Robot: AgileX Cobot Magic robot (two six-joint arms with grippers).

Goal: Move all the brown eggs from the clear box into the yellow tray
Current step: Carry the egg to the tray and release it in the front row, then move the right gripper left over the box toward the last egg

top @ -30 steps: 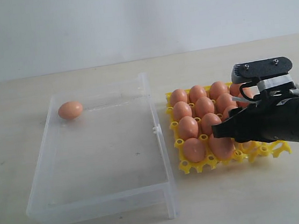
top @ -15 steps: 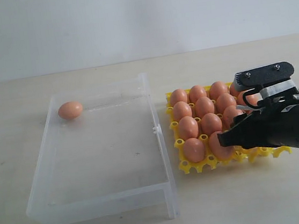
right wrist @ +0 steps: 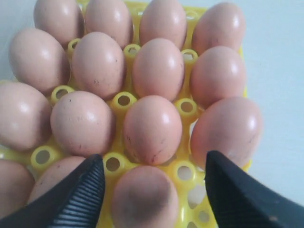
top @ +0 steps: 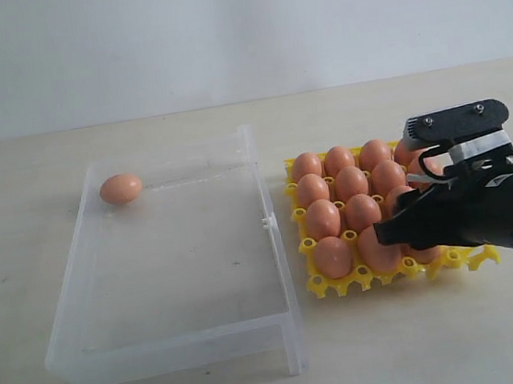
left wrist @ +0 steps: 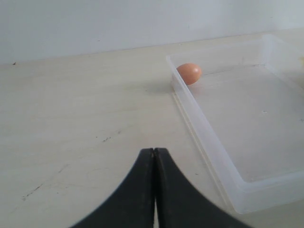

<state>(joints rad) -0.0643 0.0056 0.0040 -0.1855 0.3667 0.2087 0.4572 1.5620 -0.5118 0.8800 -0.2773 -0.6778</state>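
One brown egg [top: 121, 188] lies in the far left corner of the clear box [top: 269, 218]; the left wrist view shows that egg [left wrist: 189, 73] and the box wall [left wrist: 209, 137] too. Several brown eggs fill the yellow tray [top: 341, 283] to the right of the box. My right gripper [top: 386, 230] hangs low over the tray's front rows. It [right wrist: 154, 159] is open, its fingers standing apart on either side of an egg [right wrist: 145, 199] that sits in a tray cup [right wrist: 183, 173]. My left gripper [left wrist: 154, 151] is shut and empty, over bare table left of the box.
The pale tabletop [top: 440, 338] runs all round the box and tray. A small clasp [top: 264, 221] juts from the box wall that faces the tray. The right arm's dark body [top: 490, 212] covers the tray's right columns.
The right gripper kept its height over the tray's front rows and its fingers spread wider, away from the egg in the cup. The egg in the box has not moved.
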